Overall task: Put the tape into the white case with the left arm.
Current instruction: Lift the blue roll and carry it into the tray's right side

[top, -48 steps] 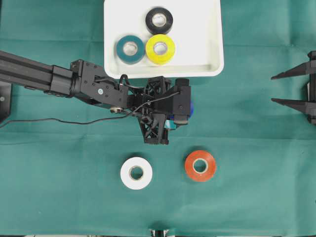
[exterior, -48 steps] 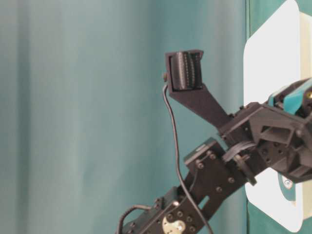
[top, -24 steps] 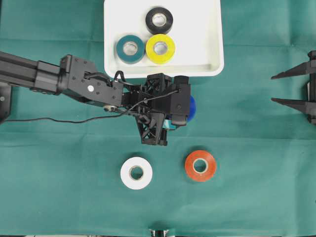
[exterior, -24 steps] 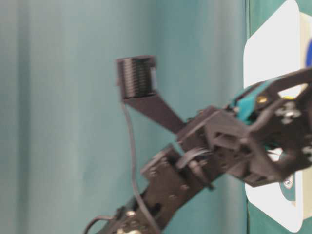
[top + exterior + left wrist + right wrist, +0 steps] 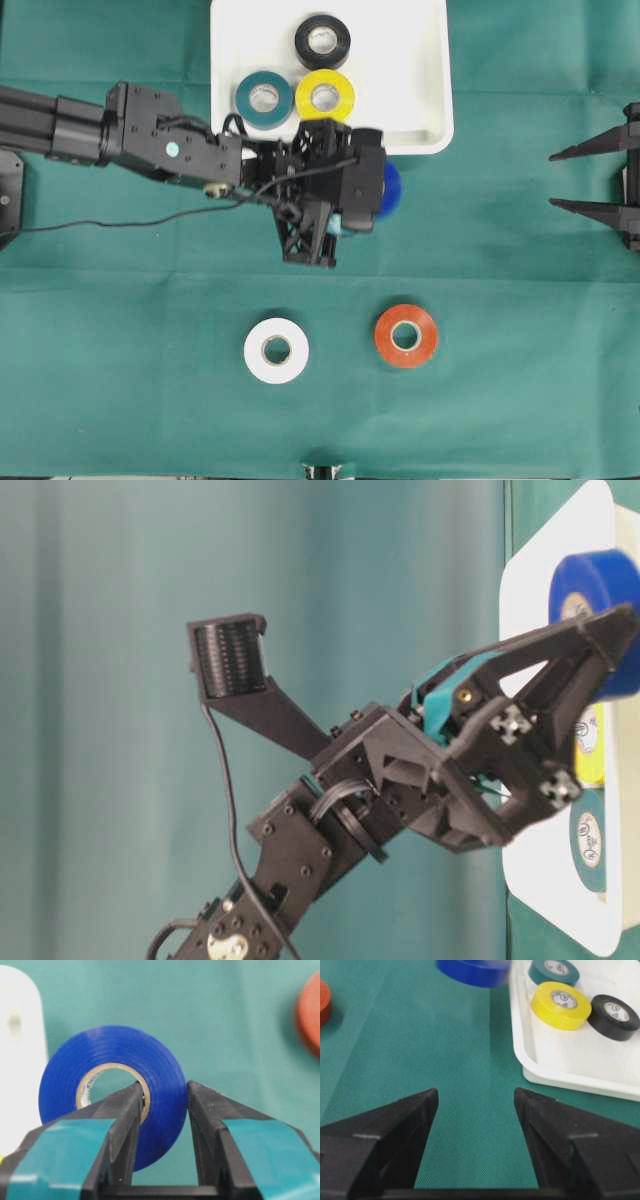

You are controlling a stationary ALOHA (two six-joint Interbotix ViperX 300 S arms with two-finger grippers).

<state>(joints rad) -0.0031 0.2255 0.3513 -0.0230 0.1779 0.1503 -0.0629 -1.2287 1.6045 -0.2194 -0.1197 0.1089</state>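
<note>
1. Worktop [image 5: 120,300]: green cloth; you have open room along the near edge.
2. White case [image 5: 420,100]: at the far edge, holding three rolls; its right half is bare, so drop there.
3. Left pincer [image 5: 162,1110]: closed on the blue tape's wall, one finger through the core.
4. Blue tape [image 5: 112,1090]: light, stiff, likely slick; held just short of the case's near rim.
5. Right pincer [image 5: 475,1105]: wide apart, holding nothing.
</note>
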